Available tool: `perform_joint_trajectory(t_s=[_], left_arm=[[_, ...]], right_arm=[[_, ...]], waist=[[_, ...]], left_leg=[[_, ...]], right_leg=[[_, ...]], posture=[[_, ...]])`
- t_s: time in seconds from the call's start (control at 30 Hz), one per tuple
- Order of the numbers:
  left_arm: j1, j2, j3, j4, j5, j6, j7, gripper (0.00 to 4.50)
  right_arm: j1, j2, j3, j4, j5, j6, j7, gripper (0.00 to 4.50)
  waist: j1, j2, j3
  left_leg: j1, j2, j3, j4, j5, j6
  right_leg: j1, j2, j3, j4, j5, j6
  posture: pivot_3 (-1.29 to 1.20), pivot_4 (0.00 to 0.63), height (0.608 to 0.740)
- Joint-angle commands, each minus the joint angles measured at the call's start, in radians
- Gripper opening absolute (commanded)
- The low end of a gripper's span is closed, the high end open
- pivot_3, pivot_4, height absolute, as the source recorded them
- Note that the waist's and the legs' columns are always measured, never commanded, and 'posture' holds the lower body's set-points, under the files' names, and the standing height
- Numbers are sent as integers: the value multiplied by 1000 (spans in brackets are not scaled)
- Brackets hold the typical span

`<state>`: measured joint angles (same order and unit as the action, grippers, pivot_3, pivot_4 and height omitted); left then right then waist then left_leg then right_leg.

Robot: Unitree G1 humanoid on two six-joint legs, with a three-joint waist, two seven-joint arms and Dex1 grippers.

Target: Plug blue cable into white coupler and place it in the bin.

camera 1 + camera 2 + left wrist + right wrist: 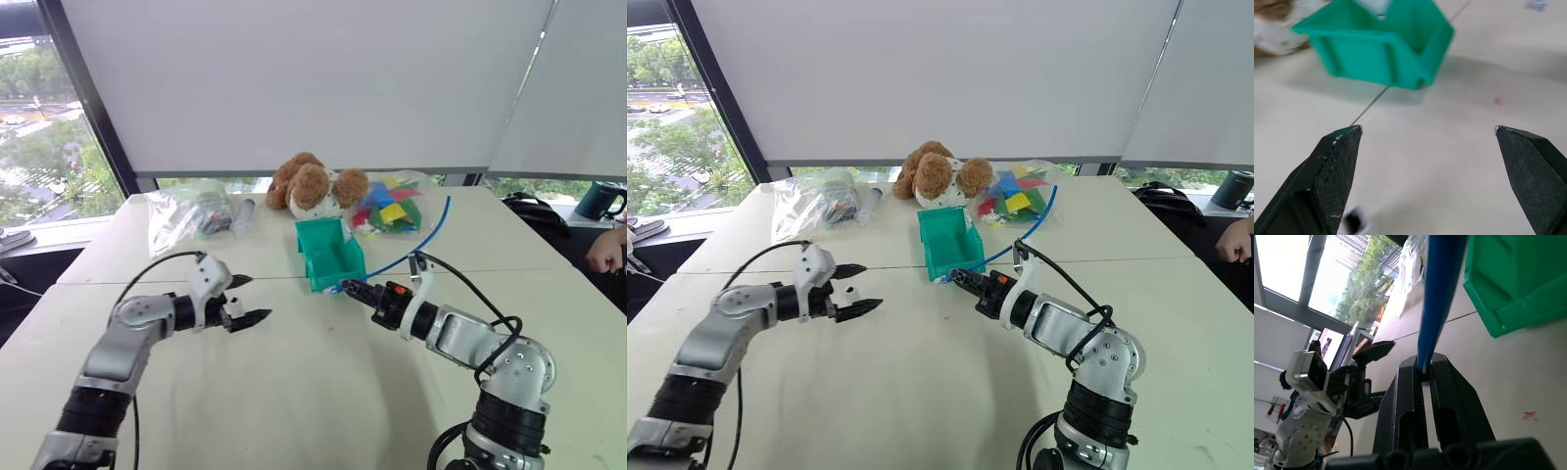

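Observation:
The teal bin (330, 253) stands mid-table, its cut-away front facing me. My right gripper (345, 287) is shut on the blue cable (438, 230) just in front of the bin's lower right corner. From the fingers the cable arcs up and away to the right. In the right wrist view the cable (1440, 293) rises straight out of the closed fingers beside the bin (1518, 279). My left gripper (257, 298) hangs open and empty above the table, left of the bin and apart from it. Seen from the left wrist, the bin (1386, 44) lies ahead. The white coupler is in view.
Behind the bin sits a brown teddy bear (313, 184), with a clear bag of coloured pieces (392, 211) to its right. Another clear bag (186, 217) lies at the back left. A person's hand (607, 250) rests at the table's right edge.

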<state>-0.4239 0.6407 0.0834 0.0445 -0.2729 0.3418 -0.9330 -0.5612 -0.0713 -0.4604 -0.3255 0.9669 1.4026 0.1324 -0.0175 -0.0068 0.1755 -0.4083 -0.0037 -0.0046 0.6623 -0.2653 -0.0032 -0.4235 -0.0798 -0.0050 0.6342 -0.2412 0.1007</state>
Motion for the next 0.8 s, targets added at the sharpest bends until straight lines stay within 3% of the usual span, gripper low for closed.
perform_joint_trajectory(t_s=[0.03,0.3,0.73,0.8], left_arm=[[35,23,56,-24,24,-20,77,4458],[51,-48,46,163,56,-135,167,4458],[-161,-178,14,628,82,-339,135,4458],[-173,-187,9,658,78,-358,110,3893]], right_arm=[[-19,-15,36,-2,27,-44,23,0],[-44,-44,111,35,20,-126,55,0],[-14,-65,132,-21,79,-138,4,0],[-8,-71,131,-33,90,-137,-10,0]], waist=[[0,0,0],[7,0,0],[2,-1,0],[3,-1,0]], left_leg=[[0,0,0,0,0,0],[0,-1,0,0,0,0],[-1,-1,1,0,0,0],[-1,0,1,0,0,0]], right_leg=[[0,0,0,0,0,0],[0,-1,0,0,0,0],[-1,-1,0,0,0,0],[-1,-1,0,0,0,0]], posture=[[0,150,740],[0,150,740],[0,150,740],[0,150,740]])
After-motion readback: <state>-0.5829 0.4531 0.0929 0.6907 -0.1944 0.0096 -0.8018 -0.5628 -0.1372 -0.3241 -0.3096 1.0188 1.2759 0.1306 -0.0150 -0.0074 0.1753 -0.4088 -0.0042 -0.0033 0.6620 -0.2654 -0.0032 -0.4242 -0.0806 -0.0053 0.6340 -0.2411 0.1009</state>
